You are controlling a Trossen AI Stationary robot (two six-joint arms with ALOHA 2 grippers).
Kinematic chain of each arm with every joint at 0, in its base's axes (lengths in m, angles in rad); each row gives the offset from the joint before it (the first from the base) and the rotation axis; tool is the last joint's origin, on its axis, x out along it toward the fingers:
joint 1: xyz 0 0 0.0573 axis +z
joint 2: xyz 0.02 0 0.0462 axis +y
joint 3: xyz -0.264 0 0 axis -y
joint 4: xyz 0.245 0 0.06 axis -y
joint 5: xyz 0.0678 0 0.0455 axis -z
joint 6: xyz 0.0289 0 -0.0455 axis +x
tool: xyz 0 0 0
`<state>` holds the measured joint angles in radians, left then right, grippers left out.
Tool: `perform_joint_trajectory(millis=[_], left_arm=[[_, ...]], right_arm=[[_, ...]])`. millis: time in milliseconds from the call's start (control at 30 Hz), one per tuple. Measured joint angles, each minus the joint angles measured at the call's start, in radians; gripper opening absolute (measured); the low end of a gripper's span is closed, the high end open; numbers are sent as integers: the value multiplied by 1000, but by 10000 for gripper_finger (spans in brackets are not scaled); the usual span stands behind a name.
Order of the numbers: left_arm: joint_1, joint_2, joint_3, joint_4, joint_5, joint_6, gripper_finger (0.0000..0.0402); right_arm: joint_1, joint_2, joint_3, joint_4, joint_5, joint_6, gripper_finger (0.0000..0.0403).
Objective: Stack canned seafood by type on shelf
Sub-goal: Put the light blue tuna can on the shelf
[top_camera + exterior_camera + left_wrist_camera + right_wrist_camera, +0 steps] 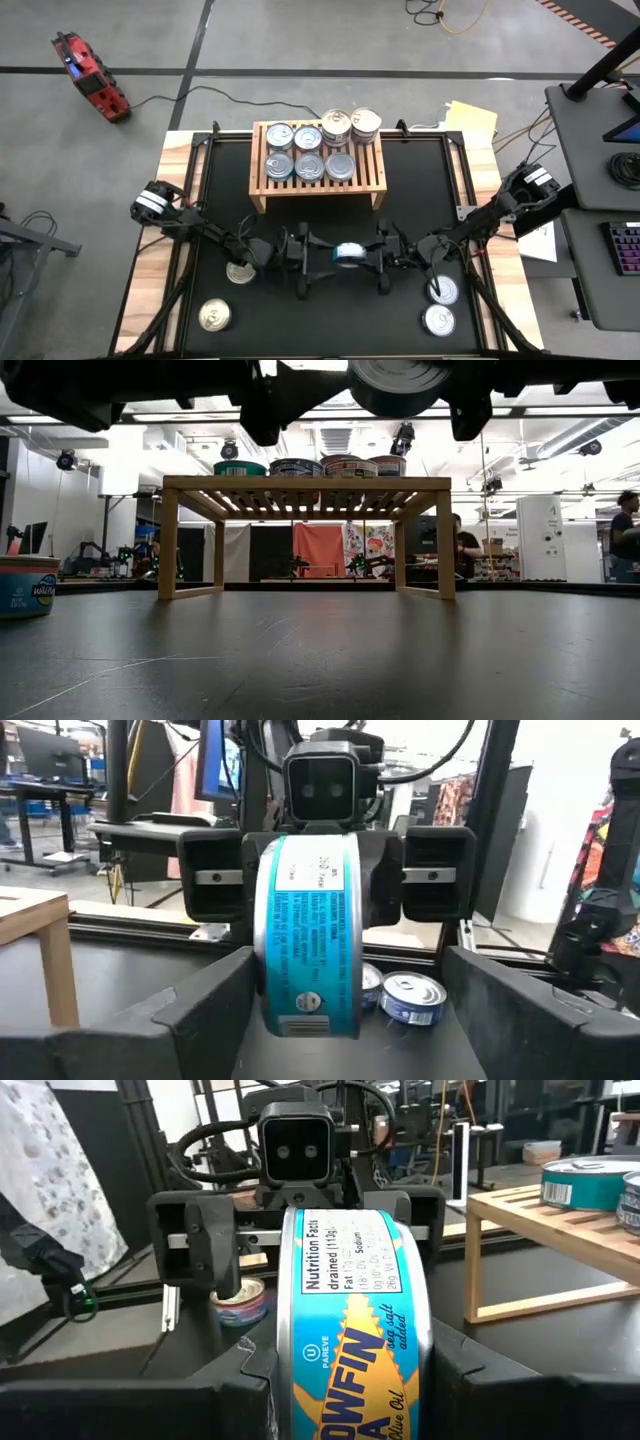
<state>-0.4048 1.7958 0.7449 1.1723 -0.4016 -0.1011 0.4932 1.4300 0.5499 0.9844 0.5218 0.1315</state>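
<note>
A blue-labelled can (pixel 350 254) hangs on edge over the middle of the black table, between my two grippers, which face each other. My right gripper (pixel 368 256) is shut on it. My left gripper (pixel 322 254) is open, with one finger (pixel 205 1005) on each side of the can (pixel 305 940); neither appears to touch it. The light-wood shelf (pixel 262 165) stands at the far middle on its short legs. Several cans (pixel 310 150) rest on its slatted top, and two at its far right (pixel 352 124) are taller or stacked. My right gripper pinches the can's two flat ends between its two fingers (pixel 480 1380), and the label wall (pixel 350 1330) faces its camera. The fingers come level from the table's right. The can is lifted clear of the table, on edge, its flat ends toward the near and far edges.
Loose cans lie on the table: a gold one (pixel 240 270) under my left arm, another (pixel 214 316) near the left front, and two (pixel 440 305) at the right front. The shelf's legs (pixel 168 545) leave a gap beneath it. People stand in the room behind.
</note>
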Motion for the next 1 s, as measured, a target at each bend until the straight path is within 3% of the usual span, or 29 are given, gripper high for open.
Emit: perform_joint_trajectory(millis=[700, 833, 1000], left_arm=[[34, 0, 90, -165, -25, 40, 284], [33, 0, 85, -167, -23, 39, 232], [33, 0, 83, -167, 3, 20, 116]], right_arm=[[-3, 12, 55, -54, -32, -71, 123], [-3, 12, 55, -69, -32, -54, 123], [-3, 12, 54, -69, -28, -50, 133]])
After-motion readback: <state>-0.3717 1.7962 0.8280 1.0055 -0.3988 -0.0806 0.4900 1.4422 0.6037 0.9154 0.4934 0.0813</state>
